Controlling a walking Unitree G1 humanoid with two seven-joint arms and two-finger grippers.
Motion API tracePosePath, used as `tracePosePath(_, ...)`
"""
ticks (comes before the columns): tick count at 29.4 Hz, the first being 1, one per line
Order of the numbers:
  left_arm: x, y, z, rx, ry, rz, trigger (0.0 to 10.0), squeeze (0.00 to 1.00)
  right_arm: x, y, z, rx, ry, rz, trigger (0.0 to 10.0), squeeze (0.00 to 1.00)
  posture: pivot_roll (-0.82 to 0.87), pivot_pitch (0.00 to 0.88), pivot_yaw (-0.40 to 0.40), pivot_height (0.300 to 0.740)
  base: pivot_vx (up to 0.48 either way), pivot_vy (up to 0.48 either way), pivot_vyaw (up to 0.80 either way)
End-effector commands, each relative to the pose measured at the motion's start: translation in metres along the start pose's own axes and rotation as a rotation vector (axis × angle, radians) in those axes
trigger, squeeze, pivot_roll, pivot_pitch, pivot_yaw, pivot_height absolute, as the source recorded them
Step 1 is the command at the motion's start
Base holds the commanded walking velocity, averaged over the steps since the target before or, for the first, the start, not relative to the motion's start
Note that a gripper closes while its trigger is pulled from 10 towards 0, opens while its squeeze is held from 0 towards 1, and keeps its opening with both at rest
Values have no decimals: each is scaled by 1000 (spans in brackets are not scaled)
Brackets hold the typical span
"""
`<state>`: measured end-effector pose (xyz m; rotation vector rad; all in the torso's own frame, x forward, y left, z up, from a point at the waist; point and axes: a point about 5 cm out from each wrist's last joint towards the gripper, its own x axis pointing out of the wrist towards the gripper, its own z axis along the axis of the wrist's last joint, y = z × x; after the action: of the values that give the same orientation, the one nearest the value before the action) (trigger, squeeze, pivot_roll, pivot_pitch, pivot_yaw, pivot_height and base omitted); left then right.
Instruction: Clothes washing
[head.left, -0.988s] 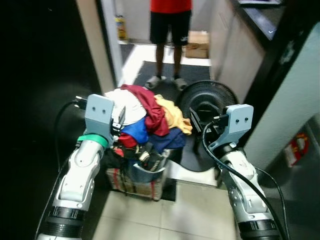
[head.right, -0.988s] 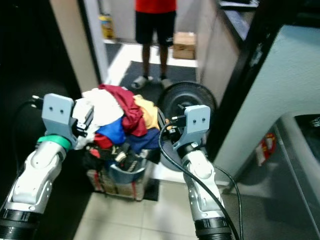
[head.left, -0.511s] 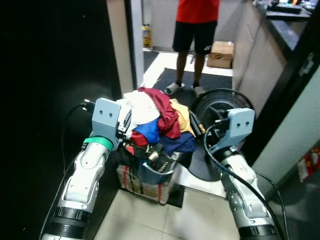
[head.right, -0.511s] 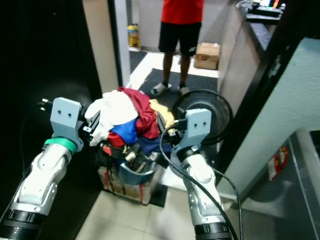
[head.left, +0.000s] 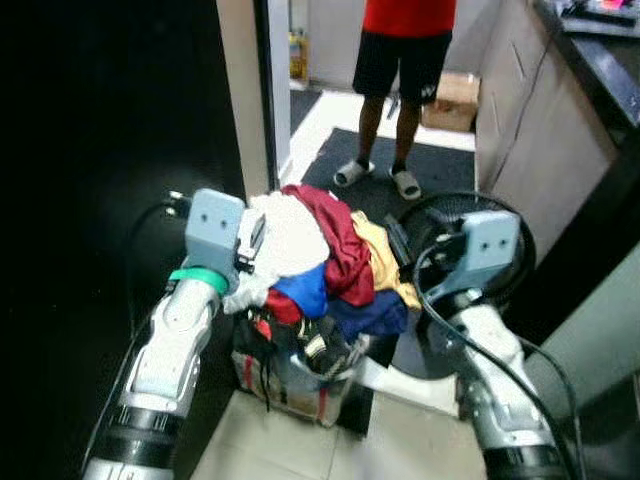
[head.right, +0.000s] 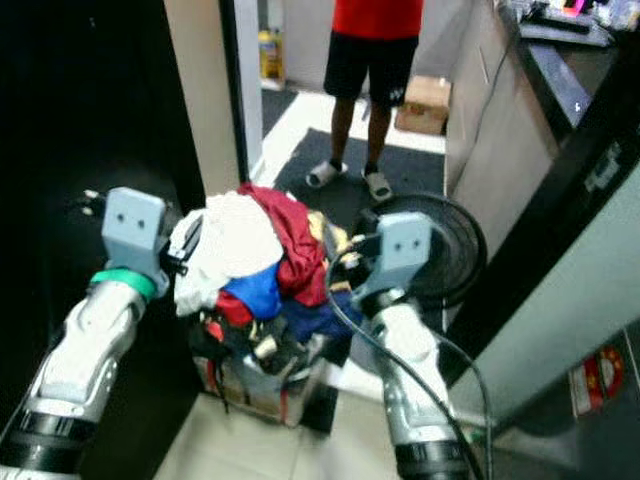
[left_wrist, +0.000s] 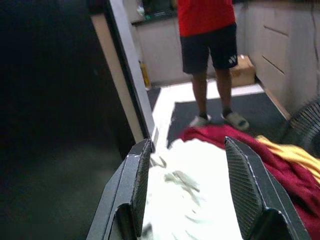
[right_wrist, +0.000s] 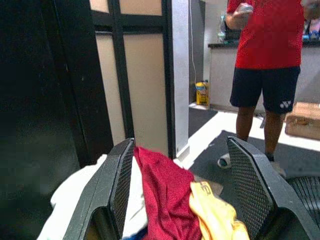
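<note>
The heaped laundry basket (head.left: 290, 375) is seen in the lower centre of the frame, directly between the left gripper (left_wrist: 187, 192) and the right gripper (right_wrist: 177, 187). Both are spread wide; each flanks the clothes pile (head.left: 320, 255) equally near

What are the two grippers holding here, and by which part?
Nothing is visibly clamped. Both sets of jaws stand open, the left gripper and right gripper flanking the heaped laundry basket.
</note>
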<state>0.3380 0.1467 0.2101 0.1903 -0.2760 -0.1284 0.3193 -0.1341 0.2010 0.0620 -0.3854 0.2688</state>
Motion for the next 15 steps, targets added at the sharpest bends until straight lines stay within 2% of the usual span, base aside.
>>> tracePosePath(1, -2, 2, -7, 9, 26, 7, 10000, 0, -1, 5, -4, 3, 16, 16, 10000, 0, 5, 28, 51, 740, 458, 0, 0)
tracePosePath(15, -3, 1, -9, 14, 29, 1, 10000, 0, -1, -1, -5, -1, 22, -1, 10000, 0, 3, 29, 50, 740, 448, 0, 0)
